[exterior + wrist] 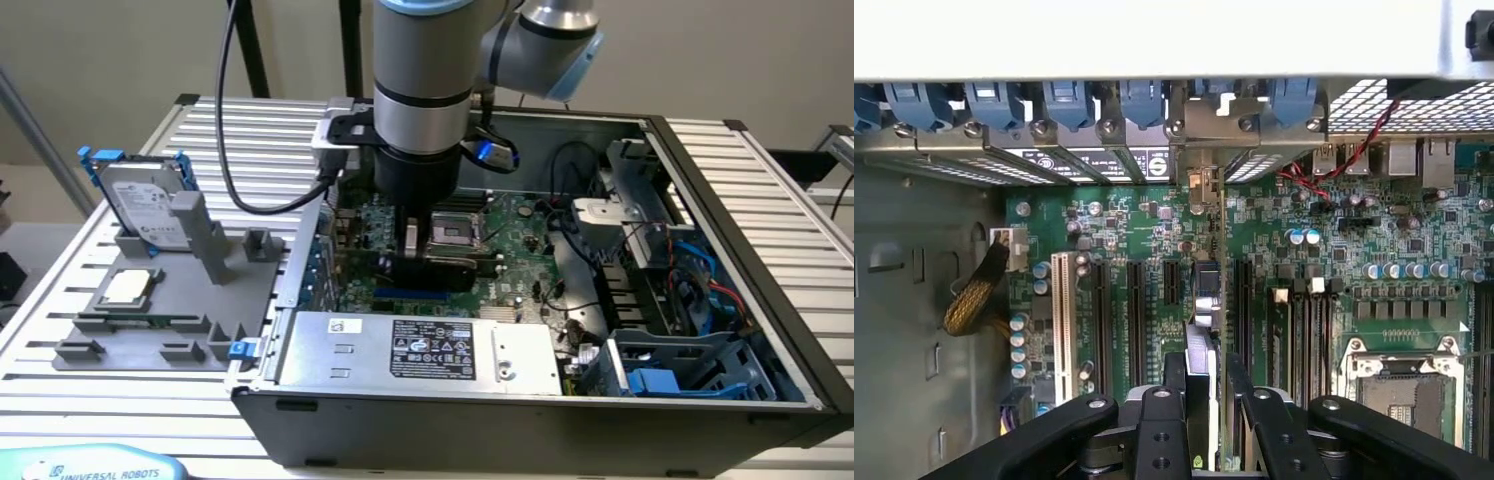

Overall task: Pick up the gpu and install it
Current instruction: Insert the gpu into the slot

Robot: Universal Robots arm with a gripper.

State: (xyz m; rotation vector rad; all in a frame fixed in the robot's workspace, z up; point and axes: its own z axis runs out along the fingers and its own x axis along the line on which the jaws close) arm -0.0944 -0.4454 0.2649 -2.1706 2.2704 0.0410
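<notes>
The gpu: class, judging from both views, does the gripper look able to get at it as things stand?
Probably yes: the gripper already seems closed on the gpu, holding it edge-on above the motherboard inside the open computer case. No cable or other part appears to sit between the fingers and the card.

gpu (1206, 300) | thin dark card | on edge | over motherboard slots

Arm (422, 90) vertical, fingers (1176, 385) clamped
</notes>
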